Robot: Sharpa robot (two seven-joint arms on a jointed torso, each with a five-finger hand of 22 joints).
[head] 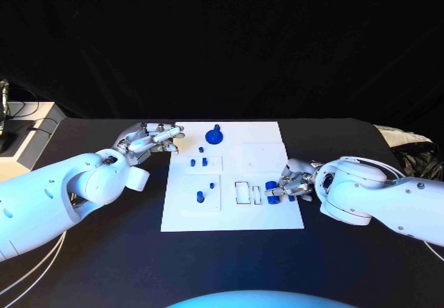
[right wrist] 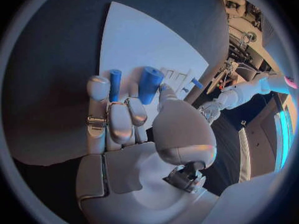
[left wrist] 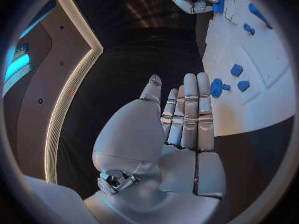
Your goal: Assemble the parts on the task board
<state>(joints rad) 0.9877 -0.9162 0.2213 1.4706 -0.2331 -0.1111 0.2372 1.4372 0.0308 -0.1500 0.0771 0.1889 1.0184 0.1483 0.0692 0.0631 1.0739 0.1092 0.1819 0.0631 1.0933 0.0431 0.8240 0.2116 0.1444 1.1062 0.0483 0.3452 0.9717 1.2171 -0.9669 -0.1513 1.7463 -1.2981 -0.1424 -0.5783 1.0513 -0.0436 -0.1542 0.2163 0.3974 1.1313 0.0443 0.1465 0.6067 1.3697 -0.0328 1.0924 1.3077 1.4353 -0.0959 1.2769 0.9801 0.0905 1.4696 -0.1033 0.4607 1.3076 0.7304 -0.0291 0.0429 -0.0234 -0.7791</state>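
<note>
The right hand (right wrist: 134, 129) is closing on a short blue cylinder (right wrist: 149, 84) with thumb and fingertips; it looks light, rigid and slick, best gripped mid-barrel. The left hand (left wrist: 181, 119) holds nothing, fingers straight together.

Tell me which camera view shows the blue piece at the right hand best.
The right wrist view: the blue piece fills the middle there, close to the right hand's fingers and thumb. In the head view the piece is small and partly covered by the fingers. The left wrist view shows it tiny and far off.
</note>
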